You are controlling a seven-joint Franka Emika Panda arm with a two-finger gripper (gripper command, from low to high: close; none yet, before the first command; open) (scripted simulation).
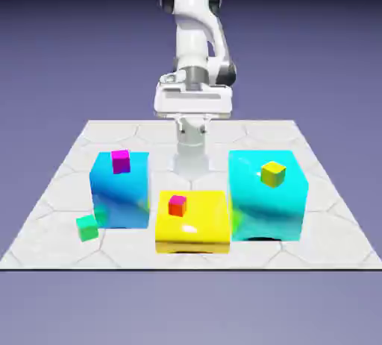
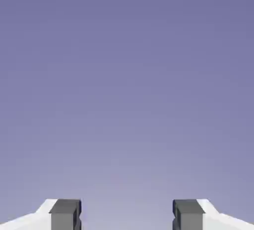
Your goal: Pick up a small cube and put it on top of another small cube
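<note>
- Evidently, no cube had yet been taken up: the claw [image 2: 127,215] was seen spread wide in the hand view, with nothing but plain backdrop between its grey fingertips [image 2: 65,214].
- The claw itself could be made out in the exterior view, where the arm [image 1: 195,53] was held high behind the yellow block [image 1: 192,224].
- A small red cube [image 1: 177,205] was found resting on top of the yellow block, which is used as the landmark.
- A small magenta cube [image 1: 121,161] was set on a blue block [image 1: 119,191] toward the exterior view's left of the yellow block.
- A small yellow cube [image 1: 273,173] was seen against a cyan block [image 1: 267,196] toward the exterior view's right of the yellow block; whether it rested on top could not be told.
- A small green cube [image 1: 87,227] lay on the tabletop [image 1: 328,224] well to the exterior view's left of the yellow block.
- Each small cube was judged light, rigid and rather smooth, so slipping was thought possible.
- Two opposite flat side faces, near mid-height, were judged the best place for a hold.
</note>
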